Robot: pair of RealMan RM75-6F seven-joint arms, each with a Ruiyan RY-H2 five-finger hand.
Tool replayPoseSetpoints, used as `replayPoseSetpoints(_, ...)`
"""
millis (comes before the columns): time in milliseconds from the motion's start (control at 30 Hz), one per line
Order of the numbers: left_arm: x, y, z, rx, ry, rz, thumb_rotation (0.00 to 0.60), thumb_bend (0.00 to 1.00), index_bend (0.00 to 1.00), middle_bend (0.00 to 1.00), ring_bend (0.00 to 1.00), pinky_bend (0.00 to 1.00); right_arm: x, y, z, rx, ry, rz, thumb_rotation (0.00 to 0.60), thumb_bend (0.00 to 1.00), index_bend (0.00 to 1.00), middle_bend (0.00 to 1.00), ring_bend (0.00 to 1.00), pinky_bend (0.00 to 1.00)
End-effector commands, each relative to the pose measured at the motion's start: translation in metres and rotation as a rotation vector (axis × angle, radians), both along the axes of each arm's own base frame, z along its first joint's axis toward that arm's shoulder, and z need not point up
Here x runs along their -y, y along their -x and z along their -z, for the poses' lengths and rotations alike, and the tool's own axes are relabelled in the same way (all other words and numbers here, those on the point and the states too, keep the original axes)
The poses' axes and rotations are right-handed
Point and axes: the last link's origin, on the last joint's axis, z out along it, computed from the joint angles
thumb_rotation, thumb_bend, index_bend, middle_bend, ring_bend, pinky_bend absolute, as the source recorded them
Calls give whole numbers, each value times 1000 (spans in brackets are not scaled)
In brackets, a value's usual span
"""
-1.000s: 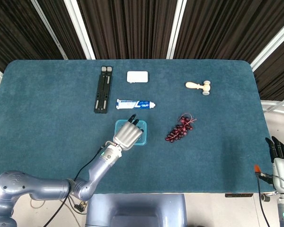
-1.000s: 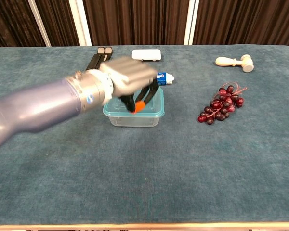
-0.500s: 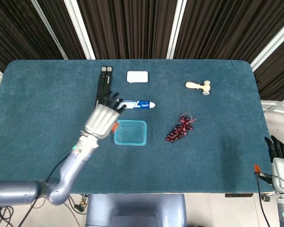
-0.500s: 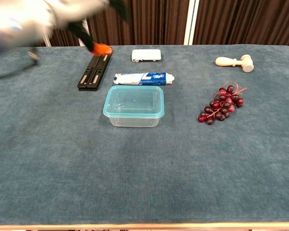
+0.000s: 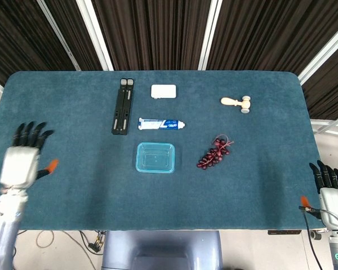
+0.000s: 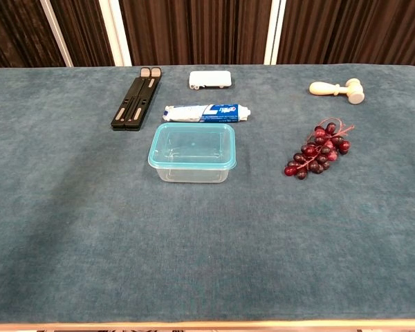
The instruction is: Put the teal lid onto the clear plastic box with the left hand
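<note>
Now left robot hand point(image 5: 21, 162) hovers, fingers spread, empty.

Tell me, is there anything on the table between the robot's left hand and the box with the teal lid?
No, nothing visible is. The left hand hangs open at the table's left edge, and only bare cloth lies between it and the clear plastic box, which has the teal lid on it. The toothpaste tube lies behind the box.

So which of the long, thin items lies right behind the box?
The toothpaste tube, white and blue, lying crosswise just behind the clear plastic box; the black folded stand sits further left.
</note>
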Motion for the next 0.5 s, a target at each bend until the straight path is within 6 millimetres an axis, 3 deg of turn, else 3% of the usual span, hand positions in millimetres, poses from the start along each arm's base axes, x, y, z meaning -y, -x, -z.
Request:
replayPoseSetpoints(33, 46, 41, -18, 6, -1, -43, 600, 224, 195, 68, 0, 19, -1, -3, 2, 8, -26, -20, 600, 362, 36, 0, 0, 0)
replayPoseSetpoints(200, 78, 69, -22, 58, 8, -119, 600, 204, 167, 27, 0, 0, -2, -5, 2, -11, -40, -53, 600, 363, 36, 0, 0, 0)
replayPoseSetpoints(367, 91, 68, -26, 70, 43, -127, 600, 201, 155, 21, 0, 0, -2, -8, 2, -21, -42, -103, 600, 362, 36, 0, 0, 0)
replayPoseSetpoints(500, 88, 67, -21, 69, 56, -116, 600, 201, 154, 22, 0, 0, -2, -8, 2, -26, -33, -121, 600, 363, 36, 0, 0, 0)
